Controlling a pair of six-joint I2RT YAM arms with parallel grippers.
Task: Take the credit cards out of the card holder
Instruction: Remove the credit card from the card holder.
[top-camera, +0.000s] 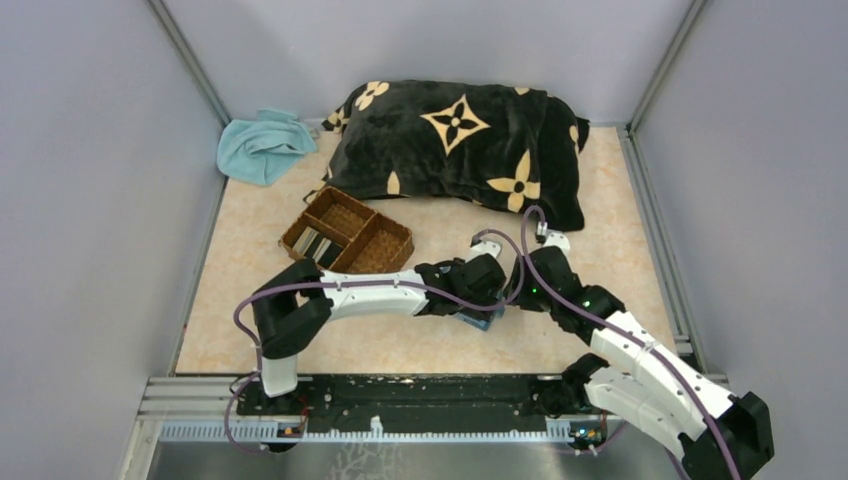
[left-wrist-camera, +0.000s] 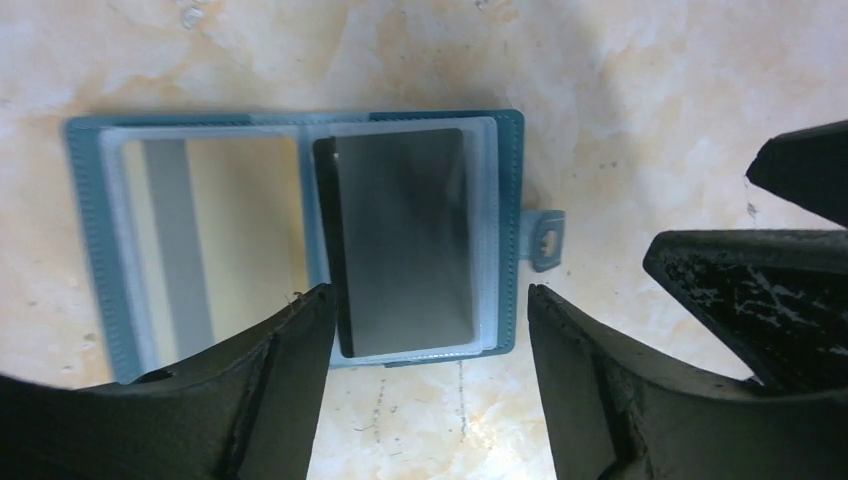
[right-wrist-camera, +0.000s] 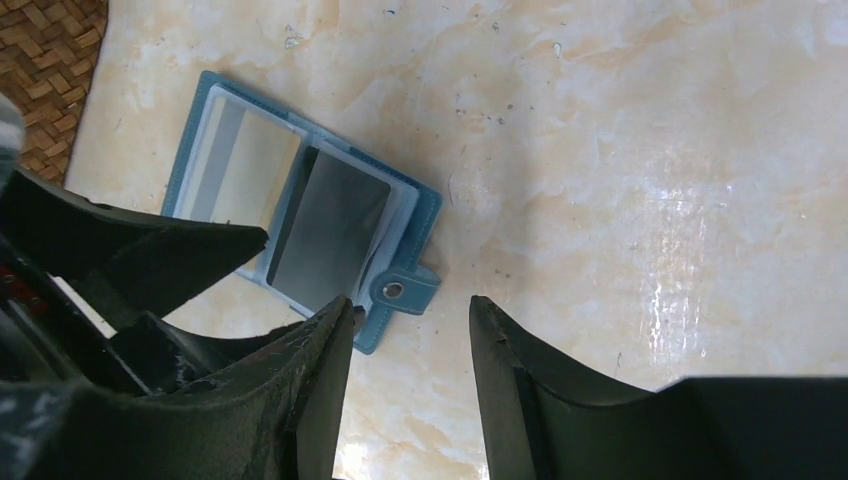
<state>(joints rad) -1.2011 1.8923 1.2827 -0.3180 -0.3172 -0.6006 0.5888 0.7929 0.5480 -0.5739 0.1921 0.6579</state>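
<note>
Left wrist view: the card holder lies open on the table, with a dark card in its clear sleeve. Your left gripper hangs released over it, and the right gripper is spread too, grasping nothing. You're at the pull-out step. Next, pinch that card's edge and slide it free, likely while pinning the holder.

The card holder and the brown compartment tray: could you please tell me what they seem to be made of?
The card holder looks like matte teal leather or imitation, with stitched edges and glossy clear plastic sleeves. The compartment tray looks like woven brown fibre, perhaps rattan.
</note>
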